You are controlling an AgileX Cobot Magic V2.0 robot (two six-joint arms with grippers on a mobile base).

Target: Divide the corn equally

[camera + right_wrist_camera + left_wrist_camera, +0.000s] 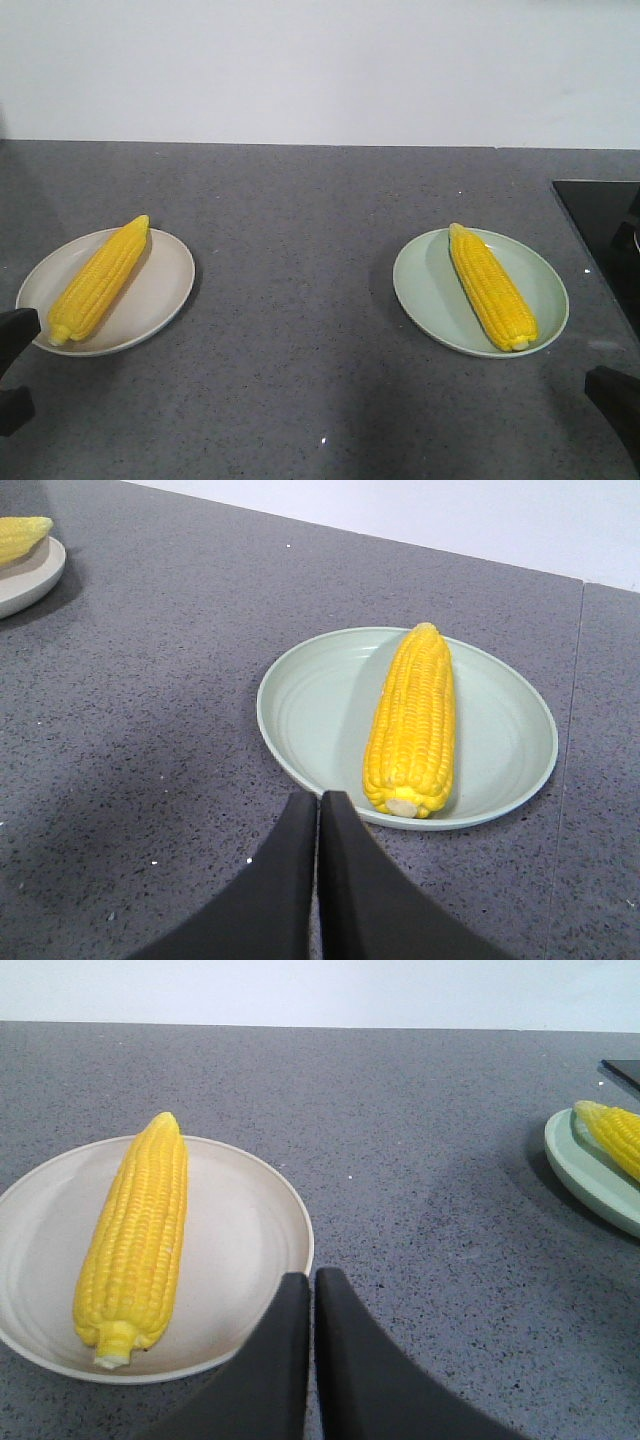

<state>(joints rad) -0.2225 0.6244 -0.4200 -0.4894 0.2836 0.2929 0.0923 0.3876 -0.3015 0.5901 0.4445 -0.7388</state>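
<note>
The left gripper point(312, 1285) is seen closed on nothing, its two dark fingers pressed together just above the near rim of the beige plate point(250, 1210), and no cob is held. On that plate one corn cob point(135, 1235) is laid lengthwise, its cut stem end toward the gripper and its pale tip pointing away. The right gripper point(319, 805) is likewise seen pinched together and empty, held just short of the near rim of the pale green plate point(310, 705), on which a second corn cob point(412, 720) is rested with its stem end nearest the gripper. In the front view both plates are set on the grey speckled desk point(300, 300), well apart, the beige one at the left and the green one at the right, with a cob lying diagonally across each. Only the dark edges of the arms are caught at the lower corners of that view. A black glossy panel point(600, 215) is let into the desk to the right of the green plate. One cob per plate is counted, so the sharing is judged to be already even and the task to be at or near its end. No further grasp appears to be called for; at most the arms would be drawn back clear of the plates without the cobs being disturbed.
</note>
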